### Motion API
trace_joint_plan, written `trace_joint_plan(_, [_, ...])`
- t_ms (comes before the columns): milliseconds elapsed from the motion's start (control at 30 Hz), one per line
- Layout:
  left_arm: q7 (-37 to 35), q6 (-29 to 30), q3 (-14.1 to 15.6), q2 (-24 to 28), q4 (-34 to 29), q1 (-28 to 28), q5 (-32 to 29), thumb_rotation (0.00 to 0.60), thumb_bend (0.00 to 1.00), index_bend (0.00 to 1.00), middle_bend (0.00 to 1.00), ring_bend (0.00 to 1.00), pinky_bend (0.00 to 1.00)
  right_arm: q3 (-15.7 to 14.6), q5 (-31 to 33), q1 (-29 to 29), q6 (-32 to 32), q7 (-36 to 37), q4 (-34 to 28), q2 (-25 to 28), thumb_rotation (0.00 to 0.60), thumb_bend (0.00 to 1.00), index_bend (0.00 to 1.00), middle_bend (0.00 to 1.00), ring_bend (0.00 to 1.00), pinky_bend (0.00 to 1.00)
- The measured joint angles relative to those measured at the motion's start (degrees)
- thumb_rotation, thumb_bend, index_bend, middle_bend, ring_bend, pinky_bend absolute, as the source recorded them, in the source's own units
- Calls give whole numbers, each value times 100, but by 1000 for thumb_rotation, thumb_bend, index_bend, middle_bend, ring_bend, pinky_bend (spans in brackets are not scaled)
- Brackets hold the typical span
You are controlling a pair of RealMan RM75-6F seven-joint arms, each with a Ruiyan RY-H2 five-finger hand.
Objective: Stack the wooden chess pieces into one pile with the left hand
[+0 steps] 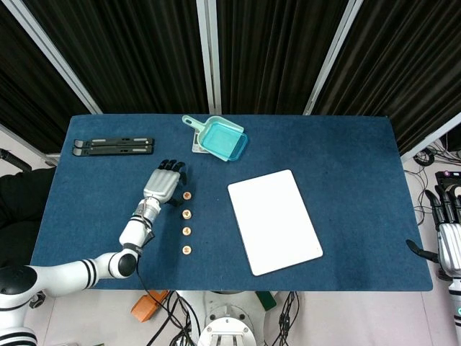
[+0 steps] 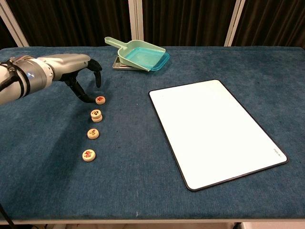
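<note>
Round wooden chess pieces lie in a line on the blue table. The far piece lies alone. Behind it toward me is a thicker one that looks like two stacked. Two single pieces follow. My left hand hovers just left of the far piece with its fingers arched and apart. Its thumb tip is beside that piece, and the hand holds nothing. My right hand hangs past the table's right edge, fingers spread, empty.
A white board lies right of the pieces. A teal dustpan sits at the back centre on a small flat item. A black bar lies at the back left.
</note>
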Motion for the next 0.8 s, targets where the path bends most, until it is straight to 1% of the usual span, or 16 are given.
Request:
trace_joint_plan(133, [-93,-46,58,-111,151,-29,-15,600,285,428,84,0,1,1,23,1,-21,19,30,-9,600,190,0,45,0,37])
trace_joint_plan(233, [-187,-83,96,-176,252,-48,24,600,309,428,84,0,1,3,39,0,-29,32,44,-11,600,189,0,45,0,37])
trace_joint_plan(600, [-352,-109,176,-271,366,-94,135,600,313,428,84,0,1,6,62,-10,-31,29,51,-10,600,190,0,45,0,37])
trace_joint_plan(800, [-394,-114,179,-335,451,-144,175,600,310,454,84,0,1,7,72,-24,-13,24,36,-5,600,190,0,45,0,37])
